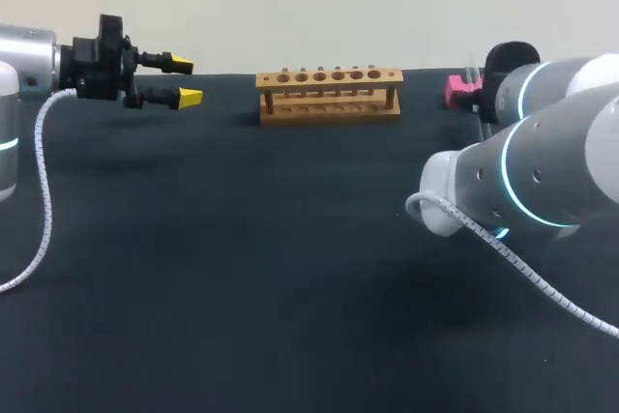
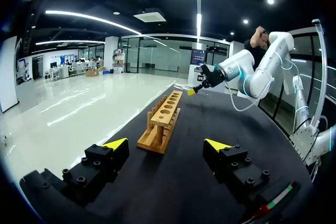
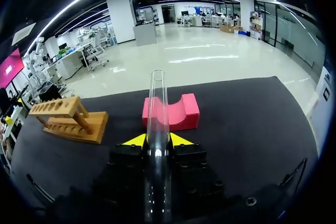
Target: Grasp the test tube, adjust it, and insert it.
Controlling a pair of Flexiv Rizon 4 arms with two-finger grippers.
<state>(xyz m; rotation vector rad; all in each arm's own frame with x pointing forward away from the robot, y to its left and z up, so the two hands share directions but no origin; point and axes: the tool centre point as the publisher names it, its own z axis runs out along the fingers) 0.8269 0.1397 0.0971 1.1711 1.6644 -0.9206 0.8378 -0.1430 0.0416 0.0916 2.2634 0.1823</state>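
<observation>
Clear glass test tube gripped at two o'clock on the black table

The right gripper is closed on the tube, whose mouth points ahead over the pink foam cradle block, apparently its pick-up rest. The six-hole wooden rack stands at twelve o'clock. The left gripper hangs wide open at ten o'clock, probably ready to help regrip.
</observation>
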